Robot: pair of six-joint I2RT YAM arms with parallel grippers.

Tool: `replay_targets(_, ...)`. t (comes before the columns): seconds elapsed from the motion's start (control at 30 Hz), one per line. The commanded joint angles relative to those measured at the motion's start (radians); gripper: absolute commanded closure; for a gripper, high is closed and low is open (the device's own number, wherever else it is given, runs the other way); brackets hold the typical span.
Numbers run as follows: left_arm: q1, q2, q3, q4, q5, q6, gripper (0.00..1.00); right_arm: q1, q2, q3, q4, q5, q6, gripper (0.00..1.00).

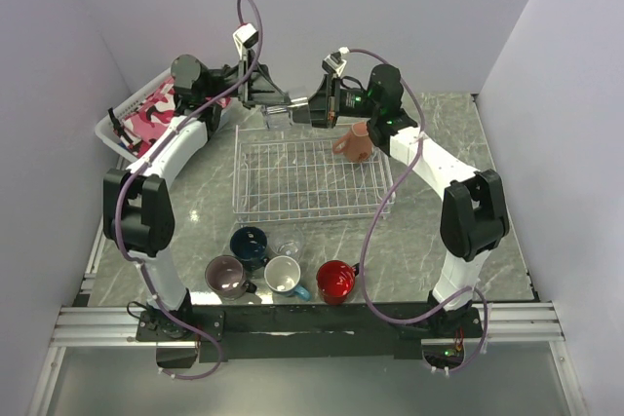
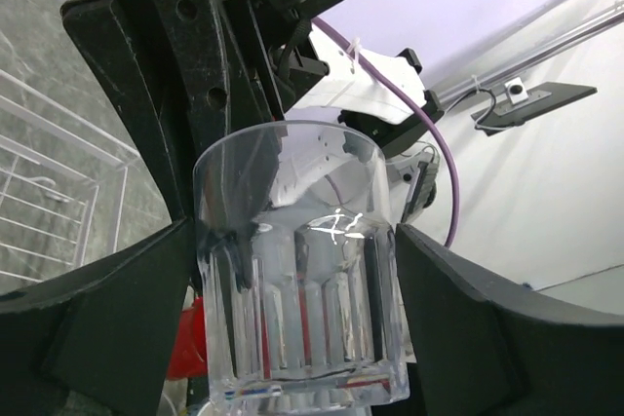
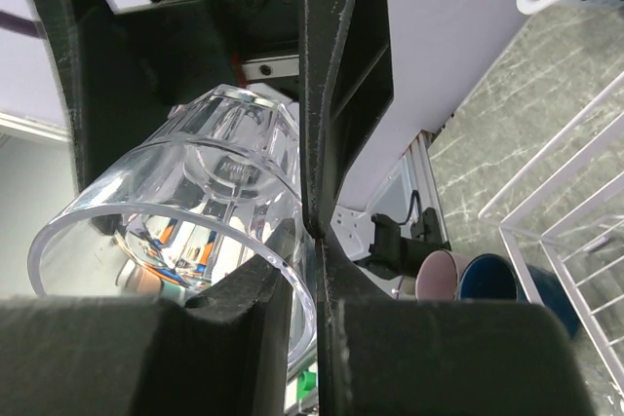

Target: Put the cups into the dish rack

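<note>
A small clear glass [image 1: 278,116] hangs in the air over the back edge of the white wire dish rack [image 1: 304,209], held by my right gripper only. My left gripper [image 1: 273,102] is closing on its fluted sides; in the left wrist view the glass [image 2: 297,270] sits between the fingers [image 2: 117,328]. My right gripper [image 1: 310,110] pinches the glass rim [image 3: 175,231], one finger inside and one outside. A salmon mug [image 1: 354,143] lies in the rack's back right corner. Navy [image 1: 251,241], mauve [image 1: 227,276], blue-handled white [image 1: 284,275] and red [image 1: 335,281] mugs and a second clear glass [image 1: 289,245] stand in front of the rack.
A white plastic basket [image 1: 115,126] with pink cloth stands at the back left, behind the left arm. Purple cables loop over both arms. The rack's wires [image 3: 575,231] and the mauve [image 3: 439,275] and navy [image 3: 492,280] mugs show in the right wrist view.
</note>
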Motion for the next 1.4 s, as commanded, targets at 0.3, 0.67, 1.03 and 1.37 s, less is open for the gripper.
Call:
replay_targets(0.3,0.011,-0.060,0.004,-0.010,0.020,0.024,0.20,-0.030,-0.017,0.027,0.033,0.070,-0.016,1.00)
replay_targets(0.67,0.020,-0.092,-0.035,-0.009,0.041,0.008,0.03,-0.036,0.003,0.069,0.058,0.086,0.001,1.00)
replay_targets(1.03,0.019,-0.098,-0.045,-0.038,0.043,0.031,0.48,-0.046,0.011,0.084,0.047,0.090,-0.009,1.00)
replay_targets(1.37,0.022,-0.080,0.014,-0.185,0.054,0.137,0.99,-0.056,-0.017,0.107,-0.200,0.120,-0.172,0.59)
